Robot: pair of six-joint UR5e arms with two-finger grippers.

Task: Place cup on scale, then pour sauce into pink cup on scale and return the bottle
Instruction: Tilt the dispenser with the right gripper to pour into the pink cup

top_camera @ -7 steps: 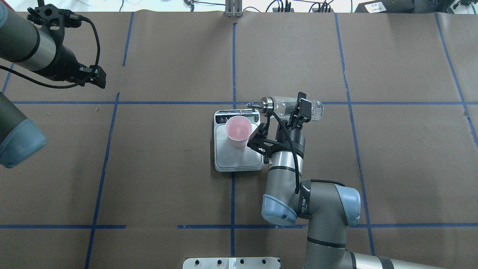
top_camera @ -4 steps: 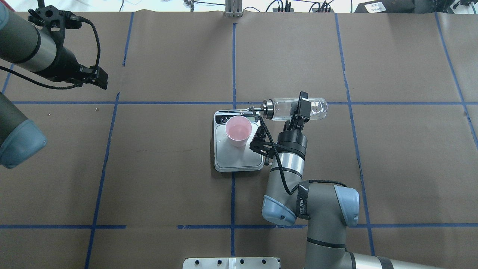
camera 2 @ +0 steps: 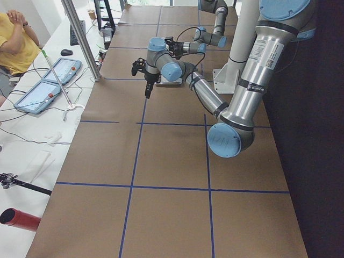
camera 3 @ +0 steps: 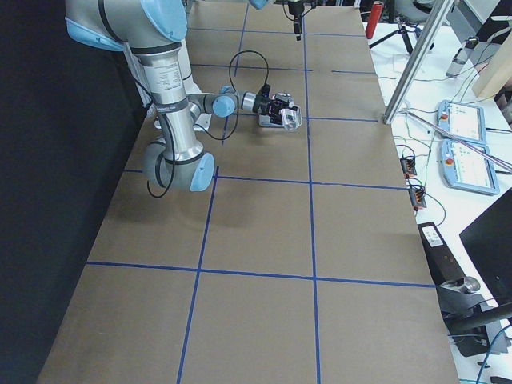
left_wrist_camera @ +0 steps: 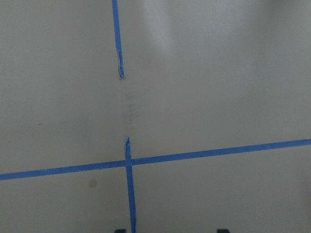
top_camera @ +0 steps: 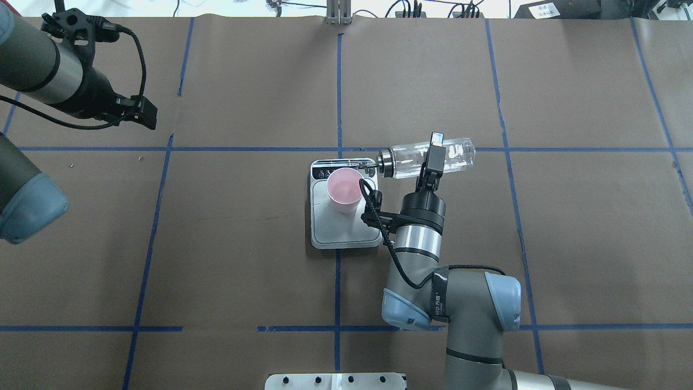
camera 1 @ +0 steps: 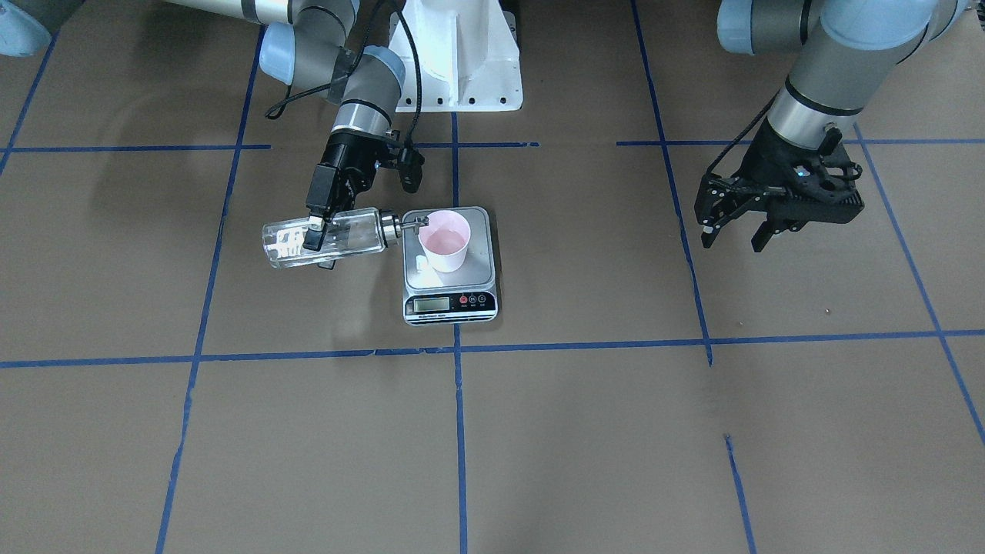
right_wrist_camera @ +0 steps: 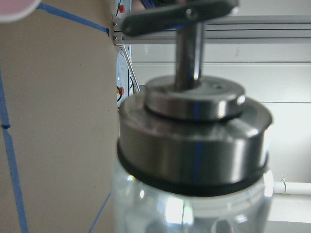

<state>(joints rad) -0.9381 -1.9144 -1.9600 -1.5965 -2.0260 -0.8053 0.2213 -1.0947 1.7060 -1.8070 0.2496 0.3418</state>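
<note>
The pink cup (top_camera: 345,189) (camera 1: 445,238) stands upright on the scale (top_camera: 325,233) (camera 1: 477,265), toward its display end. My right gripper (top_camera: 431,160) (camera 1: 317,231) is shut on the clear glass bottle (top_camera: 457,155) (camera 1: 350,235), held about horizontal beside the scale. The silver spout cap (top_camera: 385,161) (camera 1: 391,227) (right_wrist_camera: 194,136) points at the cup's rim. The sauce does not show as a stream. My left gripper (camera 1: 731,235) (top_camera: 145,116) is open and empty, far off to the side above the table.
Brown paper with blue tape lines (top_camera: 338,81) covers the table. A white robot base plate (camera 1: 454,61) lies at the robot's side. A metal bracket (top_camera: 337,16) stands at the far edge. An operator in yellow (camera 2: 13,43) sits beyond the table's far edge.
The right wrist has swung the bottle from tilted to about level, the spout now near the cup's rim. The cup, the scale and the left arm have barely moved.
</note>
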